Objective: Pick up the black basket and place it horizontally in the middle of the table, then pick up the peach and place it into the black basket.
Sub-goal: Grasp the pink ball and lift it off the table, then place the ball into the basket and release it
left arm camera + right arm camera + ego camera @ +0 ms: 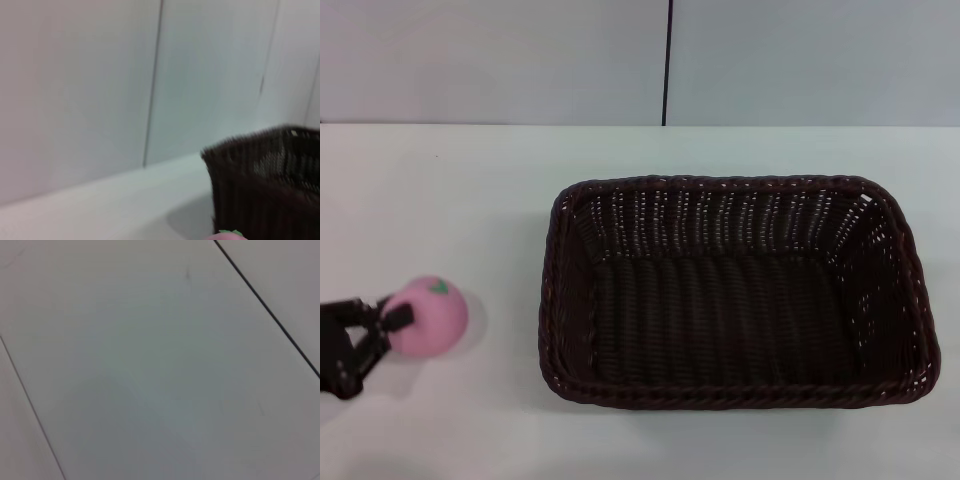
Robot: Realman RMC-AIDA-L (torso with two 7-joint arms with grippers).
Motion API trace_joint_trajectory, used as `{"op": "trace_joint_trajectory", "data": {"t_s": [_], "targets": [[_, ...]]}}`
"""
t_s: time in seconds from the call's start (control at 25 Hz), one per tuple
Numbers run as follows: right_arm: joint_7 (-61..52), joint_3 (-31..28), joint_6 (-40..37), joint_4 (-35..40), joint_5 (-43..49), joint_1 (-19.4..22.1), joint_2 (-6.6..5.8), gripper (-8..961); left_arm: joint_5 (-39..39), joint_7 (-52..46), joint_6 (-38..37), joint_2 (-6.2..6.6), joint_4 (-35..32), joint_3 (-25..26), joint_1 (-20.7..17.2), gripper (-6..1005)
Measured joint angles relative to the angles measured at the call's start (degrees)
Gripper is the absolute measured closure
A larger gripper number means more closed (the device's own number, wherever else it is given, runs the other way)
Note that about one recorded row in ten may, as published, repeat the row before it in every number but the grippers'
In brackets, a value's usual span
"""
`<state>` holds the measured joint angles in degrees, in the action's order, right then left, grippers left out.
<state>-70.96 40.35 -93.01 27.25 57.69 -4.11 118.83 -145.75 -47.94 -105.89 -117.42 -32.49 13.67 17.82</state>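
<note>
The black basket (pixel 732 290) lies lengthwise across the white table (pixel 450 200), in the middle and to the right, and it is empty. The peach (pixel 430 316), pink with a green leaf mark on top, is held in my left gripper above the table, left of the basket. My left gripper (pixel 386 333) is at the left edge of the head view, right against the peach's left side. In the left wrist view the basket's corner (pixel 265 185) is ahead and the top of the peach (pixel 227 236) peeks in at the picture's edge. My right gripper is out of view.
A pale wall with a dark vertical seam (pixel 668 60) runs behind the table. Bare tabletop lies between the peach and the basket (pixel 505 330). The right wrist view shows only a plain pale surface with a dark line (pixel 265 310).
</note>
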Motion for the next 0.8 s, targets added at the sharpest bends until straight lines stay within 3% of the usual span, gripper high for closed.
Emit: {"op": "trace_joint_trajectory", "data": {"t_s": [0.24, 0.48, 0.64, 0.68, 0.72, 0.8], "targets": [[0.36, -0.09, -0.61, -1.35, -0.05, -0.76, -0.02, 227, 7.59, -2.6, -3.17, -0.13, 0.11, -0.52, 2.22, 904], [0.96, -0.1, -0.76, -1.99, -0.09, -1.93, -0.01, 227, 9.64, -3.81, -6.14, -0.42, 4.17, -0.71, 6.96, 940], [1.02, -0.1, -1.49, -2.06, -0.12, -2.68, 0.0, 227, 9.81, -4.0, -6.46, -0.43, 5.75, -1.14, 7.94, 949], [1.02, -0.09, -1.68, -2.07, -0.12, -2.86, 0.0, 227, 9.95, -4.09, -6.68, -0.42, 7.32, -2.05, 8.92, 949], [1.02, -0.09, -1.84, -2.08, -0.12, -3.04, 0.0, 227, 10.08, -3.77, -6.91, -0.64, 13.02, -6.46, 11.68, 944], [1.02, -0.1, -2.17, -2.1, -0.12, -3.35, 0.0, 228, 10.11, -2.89, -6.43, -0.9, 16.28, -7.44, 12.86, 934]]}}
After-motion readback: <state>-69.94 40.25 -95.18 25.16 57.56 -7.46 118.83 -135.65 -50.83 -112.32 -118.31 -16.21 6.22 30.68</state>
